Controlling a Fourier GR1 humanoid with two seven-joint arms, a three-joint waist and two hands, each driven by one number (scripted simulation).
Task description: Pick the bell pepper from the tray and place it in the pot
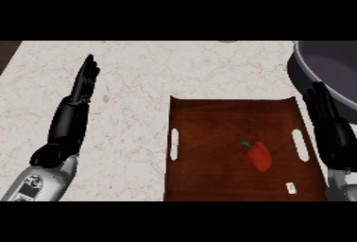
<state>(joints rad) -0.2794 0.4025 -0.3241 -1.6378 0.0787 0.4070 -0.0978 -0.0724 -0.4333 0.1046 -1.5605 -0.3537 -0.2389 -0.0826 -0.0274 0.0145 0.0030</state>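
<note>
Lying near right-centre of brown tray [209, 118]: red bell pepper [259, 156], green stem pointing far-left, untouched. Right robot hand [324, 111] at tray's right edge, fingers straight, holding nothing, beside pot [335, 66] at far right. Left robot hand [85, 82] resting open over counter [140, 71], far left, empty.

Risks, as judgement: pepper smooth, rounded, could roll or slip from fingers; lift path could clip pot rim.

Unclear: pot cut off by right edge; small white object [291, 188] at tray's near-right corner unidentifiable.

Even, soft light on the pale counter [140, 94] (no glare); faint shadows, mild blur.
</note>
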